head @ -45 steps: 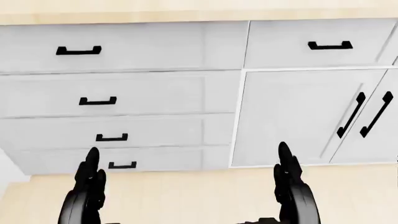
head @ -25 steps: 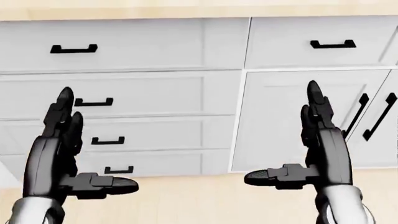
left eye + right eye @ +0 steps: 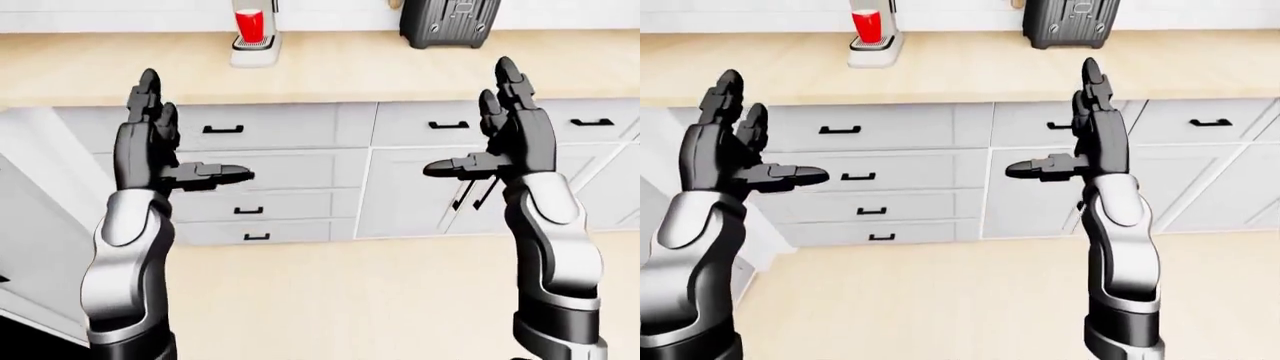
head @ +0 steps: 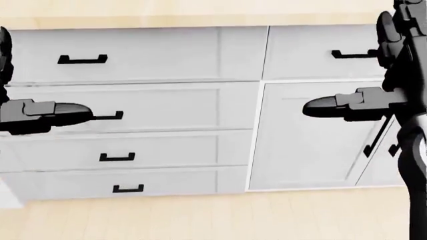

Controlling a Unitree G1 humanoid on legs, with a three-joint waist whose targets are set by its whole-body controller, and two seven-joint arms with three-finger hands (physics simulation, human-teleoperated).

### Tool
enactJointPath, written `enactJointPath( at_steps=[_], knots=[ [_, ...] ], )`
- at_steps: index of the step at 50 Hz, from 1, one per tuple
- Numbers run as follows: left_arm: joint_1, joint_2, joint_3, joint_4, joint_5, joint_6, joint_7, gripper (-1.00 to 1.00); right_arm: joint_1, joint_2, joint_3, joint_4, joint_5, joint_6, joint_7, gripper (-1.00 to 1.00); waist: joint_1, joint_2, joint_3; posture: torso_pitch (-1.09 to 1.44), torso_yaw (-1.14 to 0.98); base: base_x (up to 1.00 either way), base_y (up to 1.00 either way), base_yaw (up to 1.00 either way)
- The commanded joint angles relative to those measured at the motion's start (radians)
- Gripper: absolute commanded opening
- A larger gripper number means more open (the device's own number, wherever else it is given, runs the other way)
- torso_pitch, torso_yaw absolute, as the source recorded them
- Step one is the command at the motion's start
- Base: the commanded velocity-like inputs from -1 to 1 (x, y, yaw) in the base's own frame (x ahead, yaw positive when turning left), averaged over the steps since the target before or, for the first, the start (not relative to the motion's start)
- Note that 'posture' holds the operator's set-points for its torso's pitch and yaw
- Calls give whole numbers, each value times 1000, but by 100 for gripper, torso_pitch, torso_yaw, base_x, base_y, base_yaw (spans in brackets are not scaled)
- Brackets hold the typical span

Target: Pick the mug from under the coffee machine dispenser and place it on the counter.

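Observation:
A red mug (image 3: 251,27) stands on the tray of a white machine (image 3: 256,46) at the top of the left-eye view, on the light wood counter (image 3: 330,71). It also shows in the right-eye view (image 3: 868,27). My left hand (image 3: 190,135) and right hand (image 3: 472,127) are both raised over the floor, open and empty, fingers up and thumbs pointing inward. Both are well short of the counter and the mug. In the head view only the thumbs and parts of the hands show, at the left (image 4: 40,116) and right (image 4: 360,106) edges.
A black appliance (image 3: 448,21) stands on the counter to the right of the white machine. White drawers (image 3: 270,169) and cabinet doors (image 3: 430,195) with black handles run under the counter. A white cabinet side (image 3: 40,225) stands close at the left. Light wood floor (image 3: 340,300) lies between me and the cabinets.
Both hands have risen and spread apart in the head view, moving from the bottom to the left and right edges. The cabinets have shifted slightly, so the camera moved a little.

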Motion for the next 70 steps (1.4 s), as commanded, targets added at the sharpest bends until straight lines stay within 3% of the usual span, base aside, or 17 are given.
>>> enactJointPath(
  at_steps=[1,27,29,30,33,39,43,46,47,50,54,56,58,59,60,63,70],
  knots=[
    [-33,19,11,-45,-14,-6,11,100,-39,-23,-14,-33,9,-20,-9,100,0,1,-22,0,0,0,0,0],
    [-120,210,115,39,-65,-5,27,100,-164,-156,-60,17,12,-8,1,100,0,6,-10,0,0,0,0,0],
    [-125,226,124,52,-66,-9,25,100,-170,-168,-66,31,16,-14,-2,100,0,7,-11,0,0,1,0,0],
    [-126,232,127,55,-68,-9,25,100,-170,-172,-66,34,18,-17,-2,100,-1,11,-32,0,0,5,0,0],
    [-131,246,131,62,-70,-10,26,100,-171,-177,-64,34,20,-20,-5,100,-1,14,-9,0,0,11,0,0],
    [-140,258,131,67,-70,-11,28,100,-176,-186,-68,35,30,-16,-4,100,-3,3,1,0,0,14,0,0],
    [-137,257,129,69,-69,-16,29,100,-175,-187,-67,36,30,-18,-4,100,-4,23,-1,0,0,15,0,0],
    [-133,258,132,69,-68,-20,27,100,-175,-187,-63,34,25,-15,-5,100,-3,76,4,0,0,15,0,0],
    [-133,260,133,69,-68,-19,27,100,-176,-187,-64,32,26,-13,-5,100,-4,57,1,0,0,15,0,0],
    [-136,263,132,68,-66,-19,26,100,-173,-185,-64,30,27,-15,-3,100,-4,62,-7,0,0,14,0,0],
    [-135,259,130,66,-66,-17,28,100,-177,-189,-66,23,29,-6,0,100,3,28,-6,0,0,15,0,0],
    [-140,259,126,67,-64,-14,29,100,-184,-193,-66,18,31,6,2,100,8,0,-1,0,0,15,0,0],
    [-145,259,125,64,-65,-6,31,100,-185,-197,-71,16,35,10,4,100,11,-59,-17,0,0,16,0,0],
    [-147,259,125,62,-65,-4,32,100,-185,-198,-71,16,36,10,4,100,0,-18,-3,0,0,15,0,0],
    [-151,260,125,62,-66,0,33,100,-185,-198,-72,13,38,12,4,100,4,-38,-4,0,0,16,2,0],
    [-159,261,119,58,-67,9,34,100,-193,-204,-75,1,49,33,5,100,-3,-33,-9,0,0,15,6,0],
    [-196,266,109,65,-71,28,42,100,-199,-217,-82,-8,68,51,3,100,-11,40,4,0,0,16,10,0]
  ],
)
